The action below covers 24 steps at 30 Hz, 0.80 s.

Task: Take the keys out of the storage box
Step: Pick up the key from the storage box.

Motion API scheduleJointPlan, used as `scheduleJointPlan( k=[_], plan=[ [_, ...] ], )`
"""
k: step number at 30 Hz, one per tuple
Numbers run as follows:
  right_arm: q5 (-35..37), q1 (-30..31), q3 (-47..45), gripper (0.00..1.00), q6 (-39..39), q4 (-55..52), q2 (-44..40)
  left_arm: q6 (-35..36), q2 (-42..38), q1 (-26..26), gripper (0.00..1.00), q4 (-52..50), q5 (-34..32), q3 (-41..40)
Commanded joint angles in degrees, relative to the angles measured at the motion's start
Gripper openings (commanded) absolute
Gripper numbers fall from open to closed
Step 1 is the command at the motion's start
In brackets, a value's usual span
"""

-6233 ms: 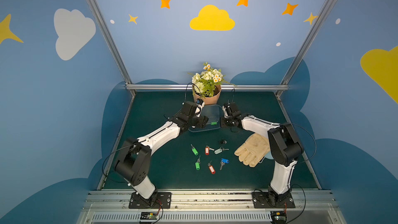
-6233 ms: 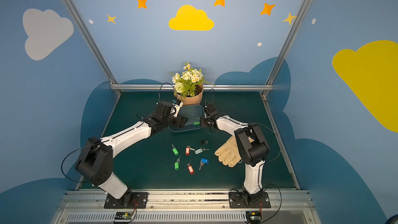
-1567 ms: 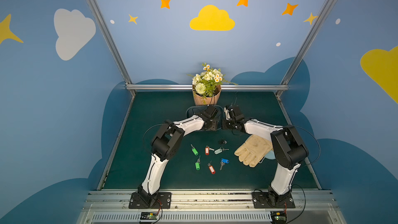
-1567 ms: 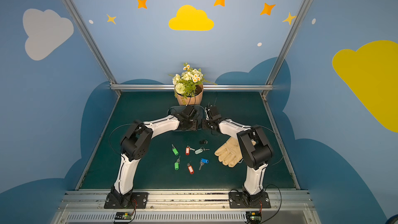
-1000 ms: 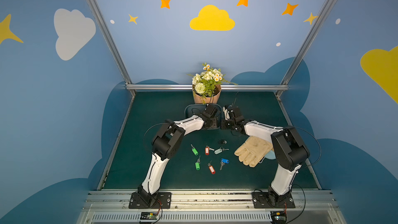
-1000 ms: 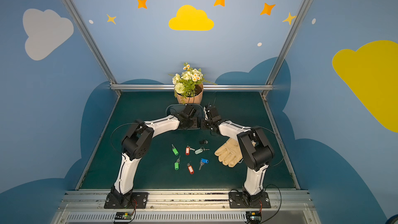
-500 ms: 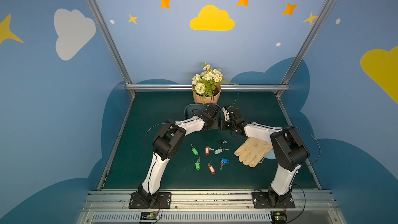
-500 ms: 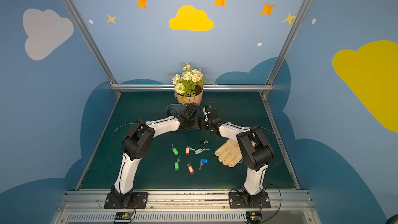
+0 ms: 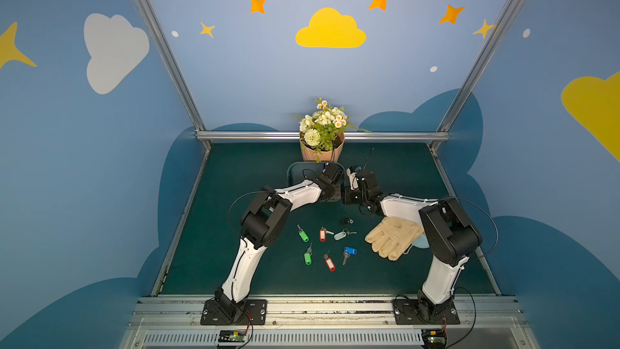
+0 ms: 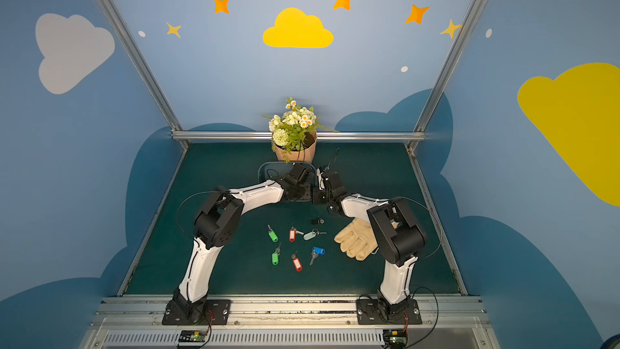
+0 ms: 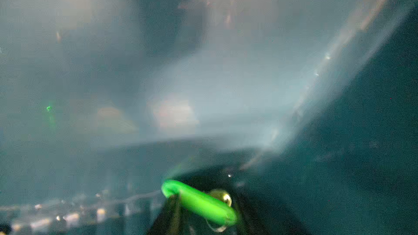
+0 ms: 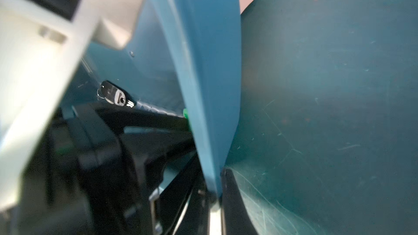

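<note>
Swung in from beside the storage box [image 9: 295, 170], the left gripper [image 11: 194, 213] reaches inside it, jaws narrowing about a green-tagged key [image 11: 200, 202] by the wall — whether closed on it cannot be told — while the right gripper [image 12: 214, 191] clamps that wall; the key, probably light, stiff and smooth, is best pinched across its flat tag.

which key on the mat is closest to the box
The black-tagged key, alone just in front of the box; the other six, starting with the grey-tagged key, lie nearer the robot's bases.
</note>
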Motion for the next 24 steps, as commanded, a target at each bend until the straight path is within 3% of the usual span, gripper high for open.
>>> scheduleJointPlan(
  k=[1,14,24],
  plan=[
    [-5.6,1.9,-0.4,0.0,-3.3,1.2,-0.4,1.9,1.6,0.6,0.31,2.2,-0.6,1.4],
    [-4.9,1.9,0.6,0.0,-3.4,-0.4,-0.2,5.0,-1.6,0.6,0.03,0.9,-2.2,0.2],
    [-4.2,1.7,0.3,0.0,-3.7,-0.8,-0.4,6.3,-4.0,0.8,0.03,-1.3,-6.2,0.3]
  ],
)
